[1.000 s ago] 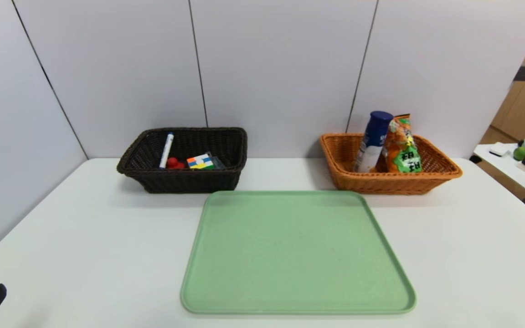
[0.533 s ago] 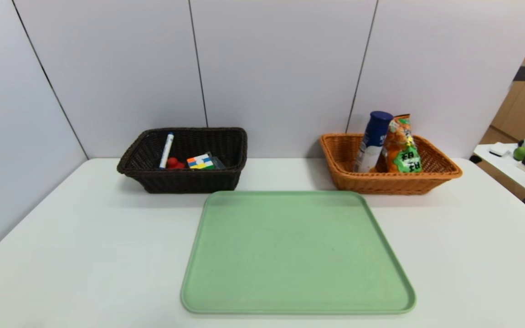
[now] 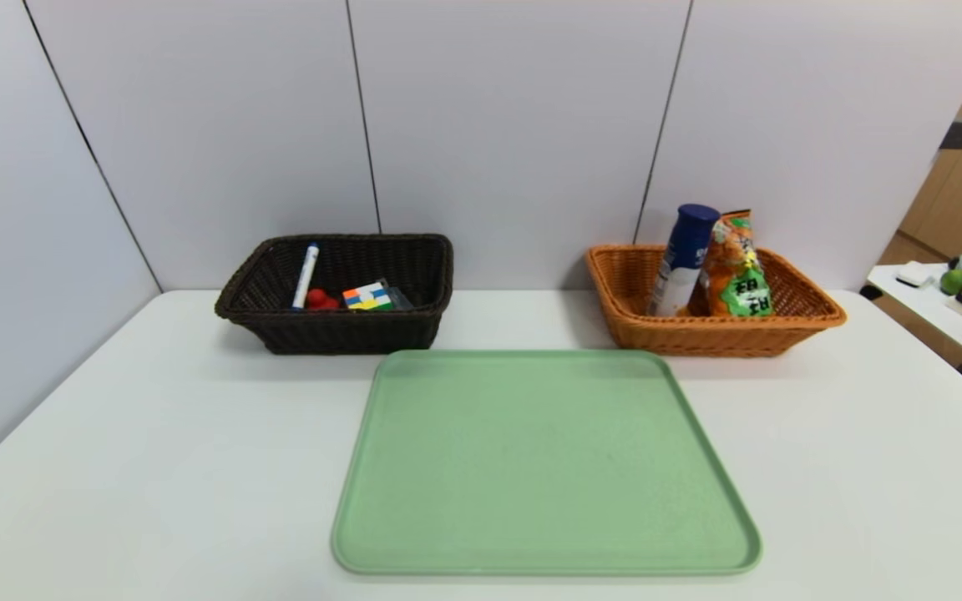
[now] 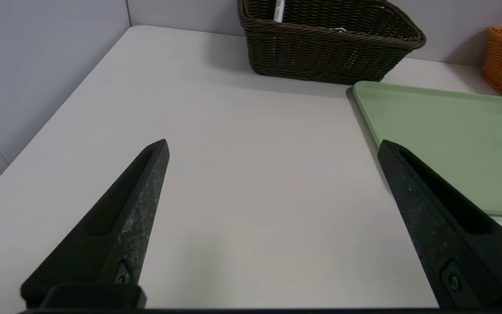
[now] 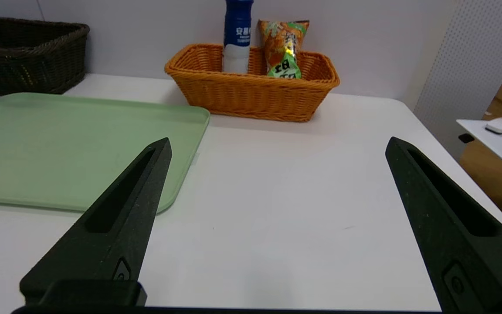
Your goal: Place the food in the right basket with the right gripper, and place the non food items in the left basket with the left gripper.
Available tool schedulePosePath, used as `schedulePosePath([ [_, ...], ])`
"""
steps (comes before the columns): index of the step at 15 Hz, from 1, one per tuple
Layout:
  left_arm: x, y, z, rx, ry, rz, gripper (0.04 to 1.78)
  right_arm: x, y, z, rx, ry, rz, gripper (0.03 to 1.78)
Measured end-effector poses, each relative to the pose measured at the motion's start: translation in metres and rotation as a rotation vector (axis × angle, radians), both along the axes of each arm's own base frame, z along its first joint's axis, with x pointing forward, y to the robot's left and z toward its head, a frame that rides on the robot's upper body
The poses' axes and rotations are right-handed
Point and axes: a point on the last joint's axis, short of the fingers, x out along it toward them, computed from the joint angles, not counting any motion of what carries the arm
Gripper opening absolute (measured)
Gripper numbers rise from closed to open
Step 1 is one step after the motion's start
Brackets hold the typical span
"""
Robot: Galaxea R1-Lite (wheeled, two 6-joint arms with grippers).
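The dark left basket (image 3: pixel 281 330) holds a white marker (image 3: pixel 305 275), a red toy (image 3: pixel 320 300) and a colourful cube (image 3: pixel 367 296). The orange right basket (image 3: pixel 807 313) holds a blue-capped bottle (image 3: pixel 683 259) and an orange-green snack bag (image 3: pixel 736 267). The green tray (image 3: pixel 544 459) between them is bare. My left gripper (image 4: pixel 273 146) is open and empty over the table left of the tray. My right gripper (image 5: pixel 277 144) is open and empty over the table right of the tray. Neither gripper shows in the head view.
A side table (image 3: pixel 940 313) with small objects stands off the table's right edge. Grey wall panels close off the back and the left side. The dark basket (image 4: pixel 329 52) and tray edge (image 4: pixel 408 93) lie ahead of my left gripper.
The black tip of my left gripper at the head view's lower left corner has withdrawn out of view. Nothing on the table has moved.
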Motion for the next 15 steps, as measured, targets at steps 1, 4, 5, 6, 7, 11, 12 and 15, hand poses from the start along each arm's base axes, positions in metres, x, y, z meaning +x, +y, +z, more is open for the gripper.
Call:
schedulePosePath([
  [1, -0.002, 0.000, -0.006, 0.014, -0.016, -0.001, 1.69, 0.002, 0.000, -0.004, -0.008, -0.029, -0.001, 1.70],
  [4, -0.003, 0.000, -0.019, 0.044, -0.029, 0.003, 1.69, 0.008, 0.000, -0.015, -0.030, -0.051, -0.006, 1.70],
  [5, 0.000, 0.000, -0.025, 0.075, -0.025, 0.005, 1.69, 0.010, 0.000, -0.021, -0.039, -0.027, -0.007, 1.70],
  [6, 0.004, 0.000, -0.034, 0.110, -0.019, 0.006, 1.69, 0.011, 0.000, -0.024, -0.035, -0.013, -0.007, 1.70],
  [7, 0.008, 0.000, -0.042, 0.144, -0.018, 0.008, 1.69, 0.011, 0.000, -0.027, -0.034, 0.004, -0.007, 1.70],
  [11, 0.013, -0.001, -0.056, 0.194, 0.004, -0.007, 1.69, 0.013, 0.000, -0.043, -0.036, 0.160, -0.011, 1.70],
  [12, 0.013, -0.001, -0.057, 0.189, 0.010, -0.010, 1.69, 0.013, 0.000, -0.044, -0.035, 0.162, -0.011, 1.70],
  [15, 0.013, 0.000, -0.057, 0.133, 0.011, -0.003, 1.69, 0.013, -0.001, -0.043, 0.030, 0.165, -0.027, 1.70],
])
